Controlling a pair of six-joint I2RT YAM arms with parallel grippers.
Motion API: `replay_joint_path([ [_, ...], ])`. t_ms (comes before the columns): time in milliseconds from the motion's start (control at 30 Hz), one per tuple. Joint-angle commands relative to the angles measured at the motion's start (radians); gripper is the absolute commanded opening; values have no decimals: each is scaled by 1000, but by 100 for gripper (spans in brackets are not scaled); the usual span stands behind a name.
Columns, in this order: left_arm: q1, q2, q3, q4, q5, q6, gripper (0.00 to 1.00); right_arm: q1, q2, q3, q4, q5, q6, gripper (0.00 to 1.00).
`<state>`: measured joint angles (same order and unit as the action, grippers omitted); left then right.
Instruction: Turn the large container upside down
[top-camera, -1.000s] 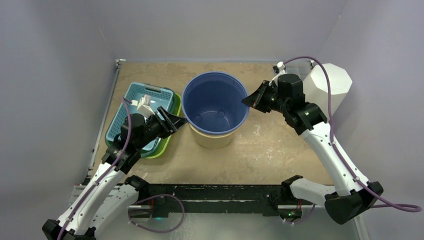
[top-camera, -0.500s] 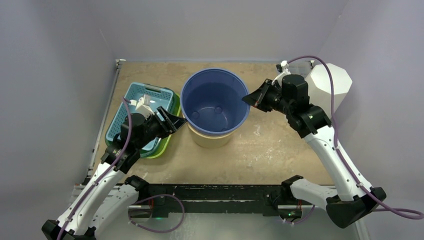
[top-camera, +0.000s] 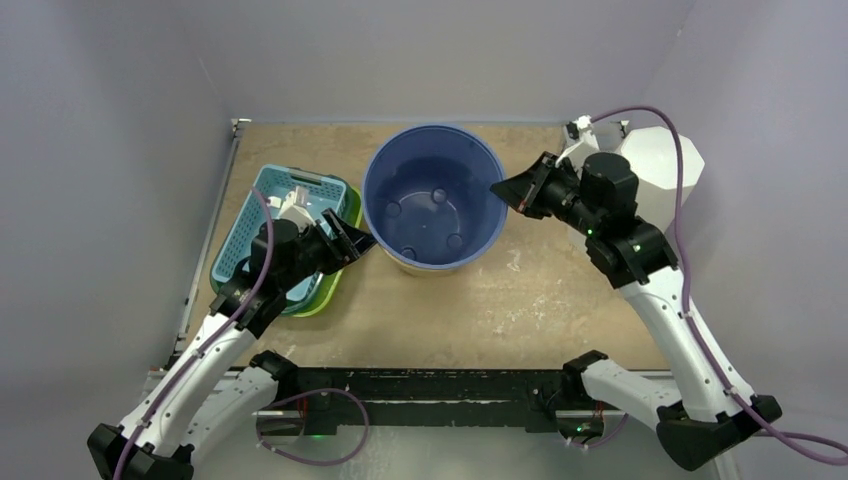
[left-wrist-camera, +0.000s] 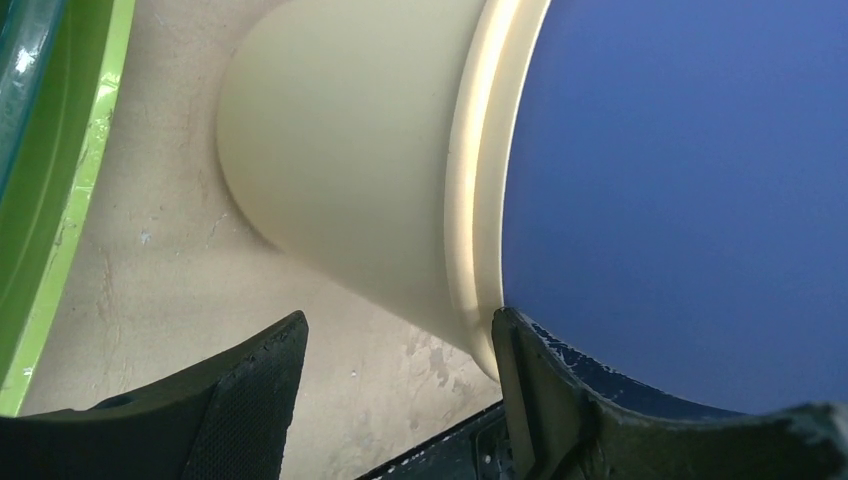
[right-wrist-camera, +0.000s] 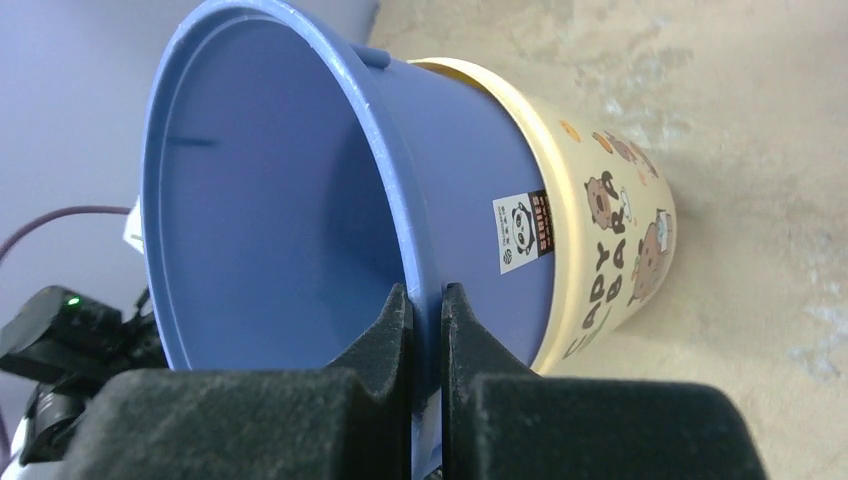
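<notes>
- We find the top view bright and evenly lit from overhead, sharp throughout; the table (top-camera: 560, 290) shows no glare.
- We note only soft, short shadows beneath the blue container (top-camera: 430, 200) and the arms.
- In the left wrist view we see the container's wall as flat, featureless blue, while the left gripper (left-wrist-camera: 398, 330) reads dark yet textured.
- In the right wrist view the right gripper (right-wrist-camera: 427, 300) looks black and soft-focused near the lens; the print on the cream bucket (right-wrist-camera: 610, 230) is crisp, and a pale sheen runs along the blue rim.

Tan table (top-camera: 545, 295) bears cream bucket (top-camera: 432, 268), green basket (top-camera: 326, 290), white bin (top-camera: 665, 165).
</notes>
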<state>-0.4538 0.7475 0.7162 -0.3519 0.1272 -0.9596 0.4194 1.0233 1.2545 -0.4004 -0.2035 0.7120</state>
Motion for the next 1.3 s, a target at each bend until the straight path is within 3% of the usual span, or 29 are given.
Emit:
replay_joint_path([
  [0,-4,28,30,17,-2,-11,67,18,-90,37,324,-145,51,0],
  [300,-3,29,32,25,-5,-20,68,18,-118,9,371,-149,53,0],
  [733,-4,74,38,92,4,-34,71,18,-302,-36,514,62,-139,0],
  [1067,-5,181,59,240,71,-48,71,19,-352,150,127,241,-300,0],
  [1267,-3,271,86,319,59,-42,72,19,-393,219,-13,235,-372,0],
])
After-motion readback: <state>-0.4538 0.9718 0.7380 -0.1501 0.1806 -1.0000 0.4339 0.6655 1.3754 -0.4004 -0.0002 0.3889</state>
